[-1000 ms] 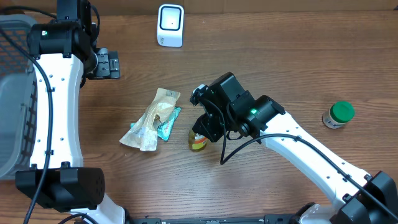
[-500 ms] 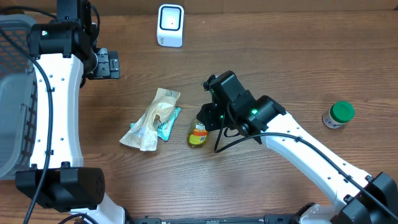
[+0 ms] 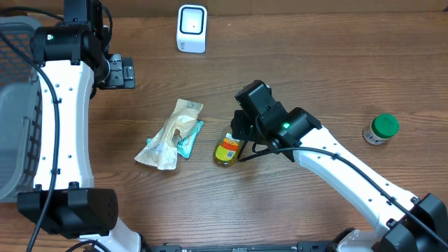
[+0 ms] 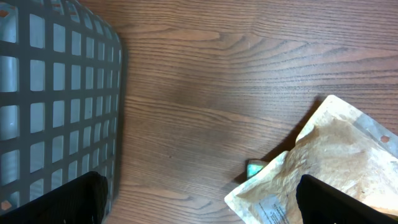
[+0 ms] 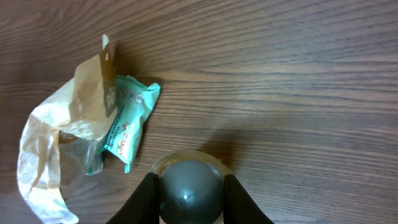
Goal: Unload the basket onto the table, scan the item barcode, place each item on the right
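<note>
A small jar (image 3: 227,150) with a yellow label and a dark lid (image 5: 189,188) sits tilted at the table's middle. My right gripper (image 5: 189,198) is shut on it, one finger on each side of the lid. From overhead, the right gripper (image 3: 239,134) covers the jar's top. The white scanner (image 3: 192,28) stands at the far edge. My left gripper (image 4: 199,208) is open above bare wood, between the basket and the brown pouch, with nothing in it. It shows in the overhead view as the left gripper (image 3: 119,71) at the upper left.
A brown paper pouch (image 3: 170,133) lies on a teal packet (image 3: 190,138) just left of the jar. A green-lidded container (image 3: 381,128) stands at the right. A grey mesh basket (image 3: 14,105) fills the left edge.
My right gripper closed on the jar's lid and drew back to the right, tipping the jar so its yellow label now shows. The left arm has not moved.
</note>
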You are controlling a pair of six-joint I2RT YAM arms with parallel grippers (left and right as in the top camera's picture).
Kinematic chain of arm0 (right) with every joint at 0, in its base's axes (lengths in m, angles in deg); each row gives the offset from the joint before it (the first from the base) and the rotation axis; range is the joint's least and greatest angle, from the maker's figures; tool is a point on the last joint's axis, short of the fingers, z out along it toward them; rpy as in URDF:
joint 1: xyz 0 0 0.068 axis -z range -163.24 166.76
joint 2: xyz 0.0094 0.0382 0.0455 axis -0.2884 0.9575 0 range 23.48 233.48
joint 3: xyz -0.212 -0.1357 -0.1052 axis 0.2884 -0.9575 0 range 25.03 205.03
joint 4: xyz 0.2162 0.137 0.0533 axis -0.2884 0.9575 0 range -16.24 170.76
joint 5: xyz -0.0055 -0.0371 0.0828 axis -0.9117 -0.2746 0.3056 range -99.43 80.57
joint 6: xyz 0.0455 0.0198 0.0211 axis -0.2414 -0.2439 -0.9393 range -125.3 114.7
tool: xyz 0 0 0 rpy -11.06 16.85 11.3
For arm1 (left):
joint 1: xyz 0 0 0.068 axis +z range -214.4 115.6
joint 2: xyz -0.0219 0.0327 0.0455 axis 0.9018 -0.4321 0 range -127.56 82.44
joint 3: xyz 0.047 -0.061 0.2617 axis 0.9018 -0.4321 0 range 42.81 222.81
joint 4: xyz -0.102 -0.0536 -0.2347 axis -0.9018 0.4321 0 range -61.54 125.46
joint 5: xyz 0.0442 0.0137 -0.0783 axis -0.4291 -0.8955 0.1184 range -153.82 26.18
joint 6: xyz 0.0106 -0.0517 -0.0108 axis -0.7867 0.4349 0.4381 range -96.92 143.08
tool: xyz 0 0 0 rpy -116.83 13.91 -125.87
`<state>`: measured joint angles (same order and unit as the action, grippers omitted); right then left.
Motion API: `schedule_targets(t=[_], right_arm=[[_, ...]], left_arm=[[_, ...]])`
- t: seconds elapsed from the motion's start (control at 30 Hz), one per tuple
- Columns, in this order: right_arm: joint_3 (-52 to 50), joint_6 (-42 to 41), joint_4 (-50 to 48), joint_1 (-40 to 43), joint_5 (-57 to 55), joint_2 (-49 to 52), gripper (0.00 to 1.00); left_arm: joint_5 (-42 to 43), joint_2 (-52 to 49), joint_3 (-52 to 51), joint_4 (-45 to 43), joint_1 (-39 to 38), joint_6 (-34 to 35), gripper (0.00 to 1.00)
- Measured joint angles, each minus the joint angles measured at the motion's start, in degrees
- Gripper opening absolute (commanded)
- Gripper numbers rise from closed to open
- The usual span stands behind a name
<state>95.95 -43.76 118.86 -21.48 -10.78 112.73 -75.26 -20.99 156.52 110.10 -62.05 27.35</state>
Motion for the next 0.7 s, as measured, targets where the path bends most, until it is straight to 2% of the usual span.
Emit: schedule_targets(t=[0.43,0.7], right_arm=[[3.56,-0.55,5.27,-0.13,-7.65,0.31,0.17],[3.65,-3.10,6.38,-3.72,-18.05,0.31,0.20]], left_arm=[[0.00,0.00,0.00,0.00,0.00,0.00,1.00],[0.00,0.00,0.00,-0.02,0.00,0.00,1.00]])
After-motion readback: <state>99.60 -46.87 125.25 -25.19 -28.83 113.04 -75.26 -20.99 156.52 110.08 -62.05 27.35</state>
